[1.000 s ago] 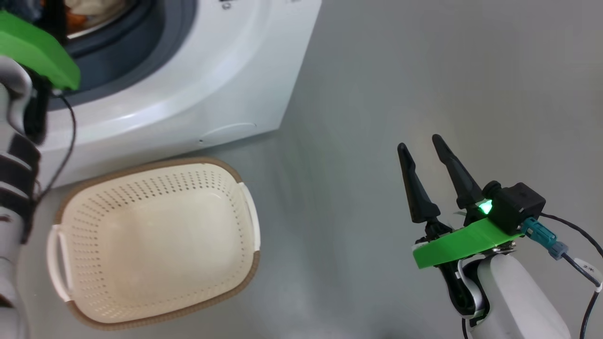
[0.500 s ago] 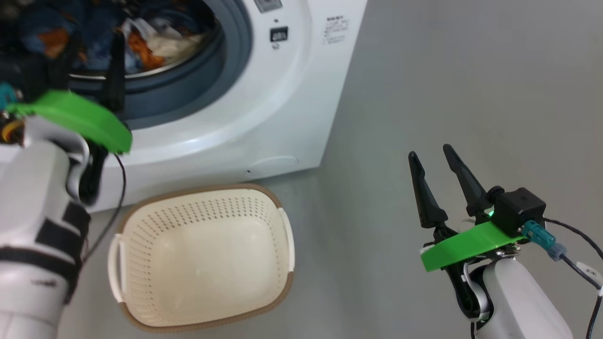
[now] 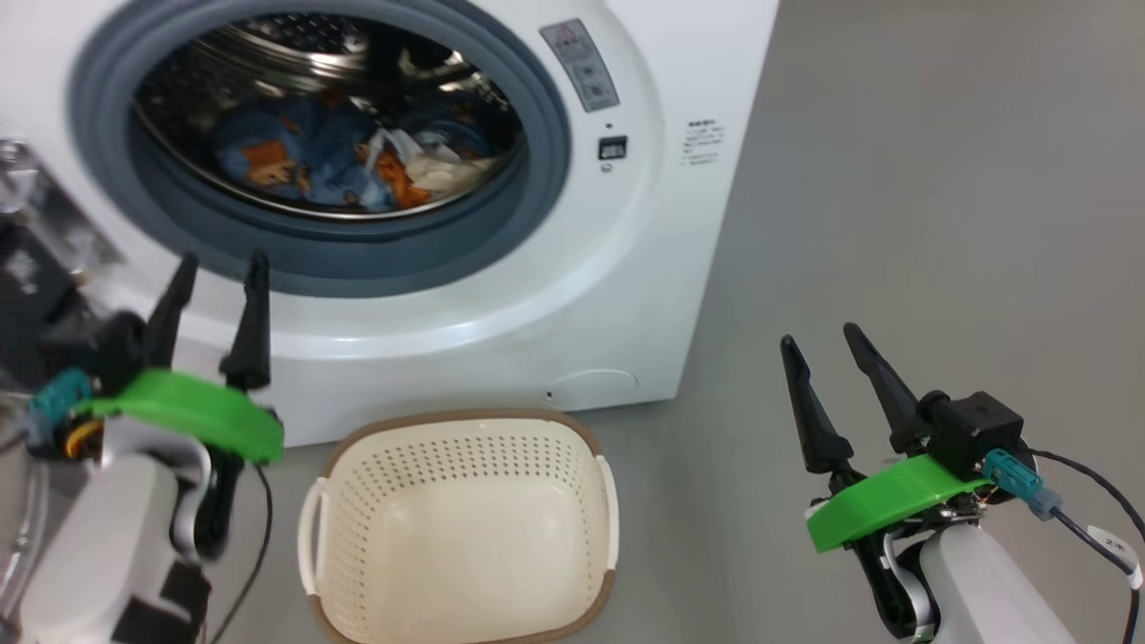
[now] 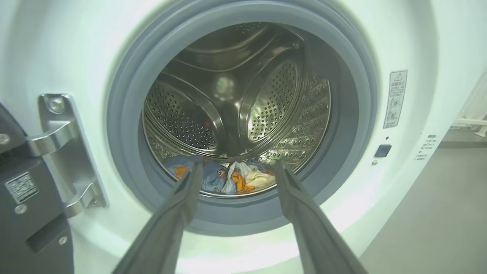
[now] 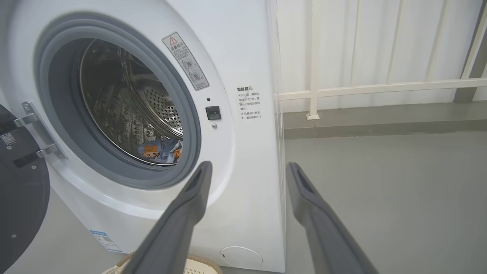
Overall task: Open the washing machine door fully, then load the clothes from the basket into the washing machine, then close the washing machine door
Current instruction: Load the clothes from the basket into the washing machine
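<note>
L gripper (image 3: 224, 259), lower left, fingers spread, just before washing machine (image 3: 626, 268) opening. R gripper (image 3: 818, 335), lower right, also spread, over floor (image 3: 939, 179). Clothes (image 3: 331, 165) in drum (image 3: 295, 45), upper left. Basket (image 3: 465, 419) bottom centre, near machine front. Washing machine door (image 5: 19, 198) swung open, left edge of R wrist view.

Open drum mouth (image 4: 243, 99), door (image 4: 26, 213) aside.

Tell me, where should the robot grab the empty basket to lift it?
Probably the white handle on the basket's right side, coming straight down with the open right gripper. The basket stands upright and empty, and that thin handle sits at the rim, so the fingers could close across it.
</note>
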Controlling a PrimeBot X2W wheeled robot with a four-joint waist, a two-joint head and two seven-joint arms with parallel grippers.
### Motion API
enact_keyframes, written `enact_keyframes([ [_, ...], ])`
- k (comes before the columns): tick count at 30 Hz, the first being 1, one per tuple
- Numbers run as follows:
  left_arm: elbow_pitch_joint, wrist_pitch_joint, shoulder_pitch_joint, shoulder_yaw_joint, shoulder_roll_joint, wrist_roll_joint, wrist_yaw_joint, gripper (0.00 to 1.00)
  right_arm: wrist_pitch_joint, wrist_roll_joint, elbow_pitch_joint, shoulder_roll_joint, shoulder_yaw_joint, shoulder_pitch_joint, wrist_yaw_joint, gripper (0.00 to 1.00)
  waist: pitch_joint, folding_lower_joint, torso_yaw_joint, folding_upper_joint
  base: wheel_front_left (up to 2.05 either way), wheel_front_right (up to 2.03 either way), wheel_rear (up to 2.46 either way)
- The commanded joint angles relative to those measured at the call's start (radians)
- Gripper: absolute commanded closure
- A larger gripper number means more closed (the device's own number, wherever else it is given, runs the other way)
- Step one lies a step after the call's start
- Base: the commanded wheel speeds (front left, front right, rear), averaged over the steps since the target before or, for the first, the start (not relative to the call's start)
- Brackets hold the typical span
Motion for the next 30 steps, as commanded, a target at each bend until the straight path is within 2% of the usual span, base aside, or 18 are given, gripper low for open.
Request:
enact_keyframes([
  [1, -0.038, -0.006, 0.011, 0.043, 0.038, 0.015, 0.012, 0.0, -0.008, -0.003, -0.017, -0.008, 0.023, 0.002, 0.004, 0.0, -0.045, 0.0001, 0.043, 0.0, 0.0, 0.0, 0.0],
  [13, -0.249, -0.006, 0.269, 0.12, 0.042, 0.057, 0.068, 0.0, -0.008, 0.035, -0.01, -0.054, 0.031, 0.045, 0.004, 0.0, -0.111, 0.0001, 0.106, 0.0, 0.0, 0.0, 0.0],
  [26, -0.388, -0.006, 0.429, 0.19, 0.062, 0.032, 0.114, 0.0, -0.008, 0.051, -0.021, -0.068, 0.041, 0.063, 0.004, 0.0, -0.123, 0.0001, 0.111, 0.0, 0.0, 0.0, 0.0],
  [30, -0.41, -0.006, 0.46, 0.195, 0.061, 0.021, 0.113, 0.0, -0.008, 0.055, -0.021, -0.075, 0.044, 0.064, 0.004, 0.0, -0.128, 0.0001, 0.112, 0.0, 0.0, 0.0, 0.0],
])
